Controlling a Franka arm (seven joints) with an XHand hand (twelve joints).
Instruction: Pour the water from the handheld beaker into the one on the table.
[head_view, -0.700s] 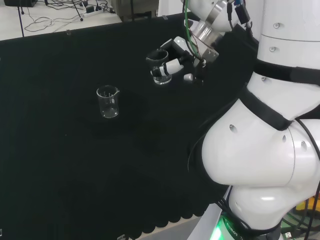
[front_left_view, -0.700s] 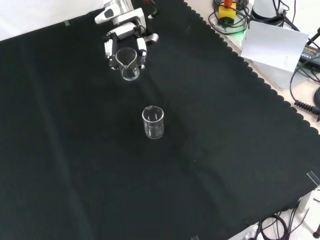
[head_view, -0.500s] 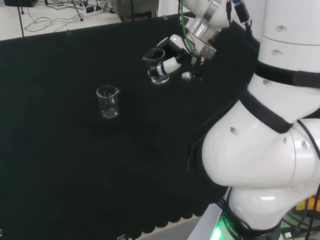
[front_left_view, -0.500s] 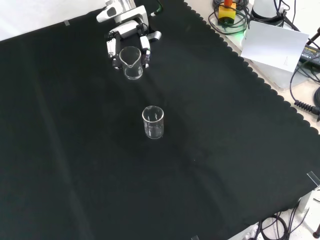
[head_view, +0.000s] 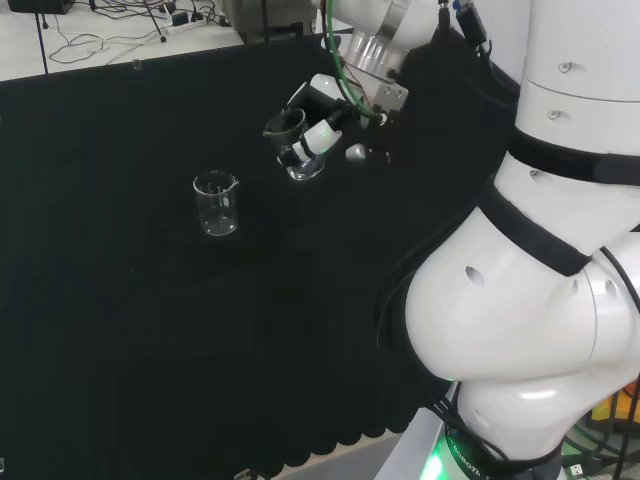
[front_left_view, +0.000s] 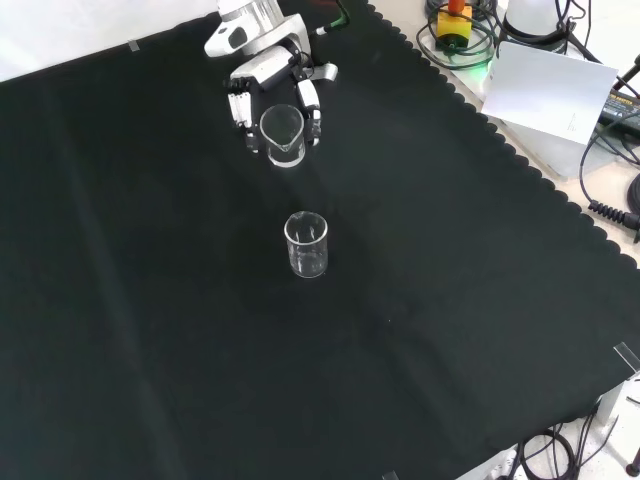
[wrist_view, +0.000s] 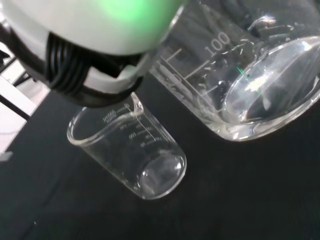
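Hand (front_left_view: 272, 72) wrapped around a clear glass beaker (front_left_view: 283, 134), fingers (front_left_view: 311, 100) curled down either side of it and the thumb side hard to make out. Held up off the black cloth (front_left_view: 150, 330), well above the bench, tipped a bit in the head view with the rim leaning toward the left of that view. Spout notch facing forward in the front view. Second beaker (front_left_view: 306, 244) standing upright on the cloth, on its own, touching nothing. In the front view sitting below the held one and slightly to the right, a clear gap between the two. In the head view, standing beaker (head_view: 216, 203) off to the left of the held beaker (head_view: 299, 150) and lower, hand (head_view: 322, 118) coming in from the white arm links (head_view: 530, 300) at the right. Up close from the wrist: held beaker (wrist_view: 250, 85) big and tilted, printed scale lines on the wall, glints near the base that could be water but honestly can't tell how much. Standing beaker (wrist_view: 131, 150) seen beside it, looks empty, also with a printed scale. Blurry white and black part of the hand (wrist_view: 85, 40) with a green glow on it in that same view. Past the scalloped cloth edge in the front view, a white sheet (front_left_view: 550, 95) and some cables (front_left_view: 610, 190).
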